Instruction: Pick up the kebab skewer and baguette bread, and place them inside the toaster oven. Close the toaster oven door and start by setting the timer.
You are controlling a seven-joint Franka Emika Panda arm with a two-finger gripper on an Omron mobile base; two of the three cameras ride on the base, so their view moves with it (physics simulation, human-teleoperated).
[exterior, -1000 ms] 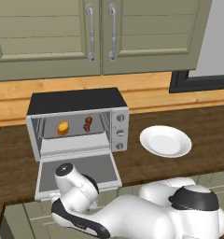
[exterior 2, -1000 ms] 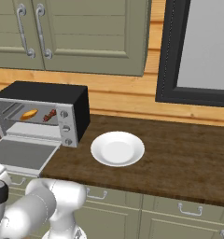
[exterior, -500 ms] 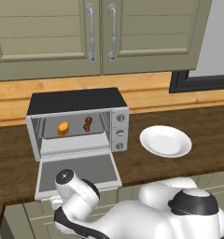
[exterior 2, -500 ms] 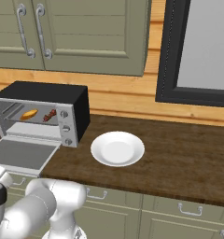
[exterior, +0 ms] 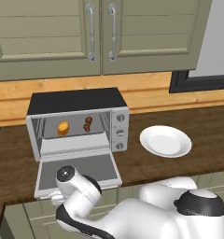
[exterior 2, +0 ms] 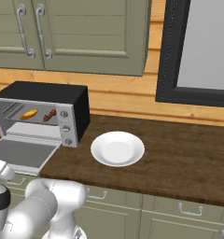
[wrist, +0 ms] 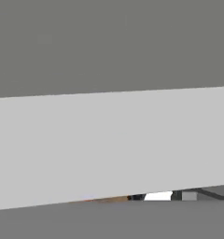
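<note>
Two items sit inside the toaster oven [exterior: 79, 126]: the baguette bread [exterior: 63, 127] on the rack's left, the kebab skewer [exterior: 87, 123] just right of it. The toaster oven door [exterior: 76, 172] hangs fully down. The arm's hand sits low at that door's front edge, jaws spread wide, holding nothing. A white plate [exterior: 165, 141] lies right of the oven.

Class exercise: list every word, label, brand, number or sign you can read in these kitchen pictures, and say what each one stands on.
No readable text anywhere.
toaster oven: its three knobs carry no legible marks; too small to tell if any dial numbers exist.
white plate: plain, unmarked.
cabinet doors: plain, no labels.
dark-framed panel: blank grey.
</note>
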